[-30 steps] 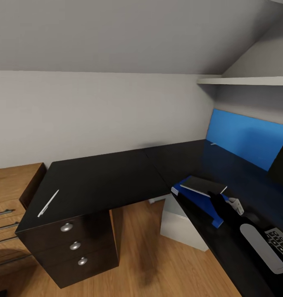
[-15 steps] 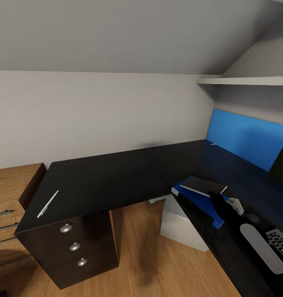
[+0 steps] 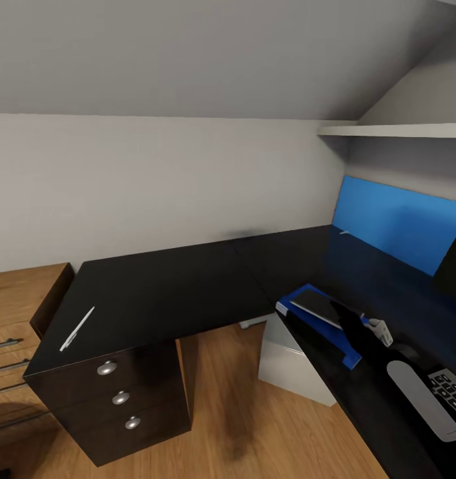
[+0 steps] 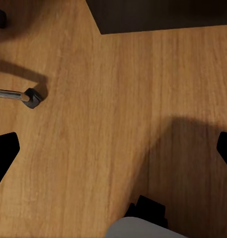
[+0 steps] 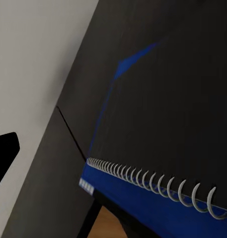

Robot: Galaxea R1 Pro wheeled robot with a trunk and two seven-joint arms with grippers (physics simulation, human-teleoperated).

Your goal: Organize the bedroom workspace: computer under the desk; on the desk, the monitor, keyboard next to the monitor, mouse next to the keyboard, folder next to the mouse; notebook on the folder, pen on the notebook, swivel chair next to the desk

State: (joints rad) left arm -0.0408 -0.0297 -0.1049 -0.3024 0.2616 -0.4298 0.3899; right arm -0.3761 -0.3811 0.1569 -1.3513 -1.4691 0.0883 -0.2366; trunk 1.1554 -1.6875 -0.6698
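Note:
The blue folder (image 3: 315, 324) lies on the right wing of the black desk (image 3: 161, 286), near its front edge. On it rests the grey notebook (image 3: 319, 305), whose spiral binding (image 5: 143, 177) runs along the folder (image 5: 158, 207). My right gripper (image 3: 345, 318) hovers open at the notebook's near edge; one fingertip (image 5: 5, 151) shows to the side, holding nothing. The white pen (image 3: 77, 328) lies on the desk's left wing above the drawers. The keyboard (image 3: 454, 391) and the monitor (image 3: 454, 266) sit at the right edge. The computer (image 3: 287, 362) stands under the desk. My left gripper (image 4: 113, 153) hangs open over the floor.
A wooden drawer chest (image 3: 14, 319) stands left of the desk's black drawer unit (image 3: 121, 399). A blue wall panel (image 3: 401, 223) and a white shelf (image 3: 394, 130) sit behind the right wing. A chair caster (image 4: 33, 96) rests on the wooden floor.
The notebook's raised near edge has dropped, so it now lies flatter on the folder. The right arm has barely moved.

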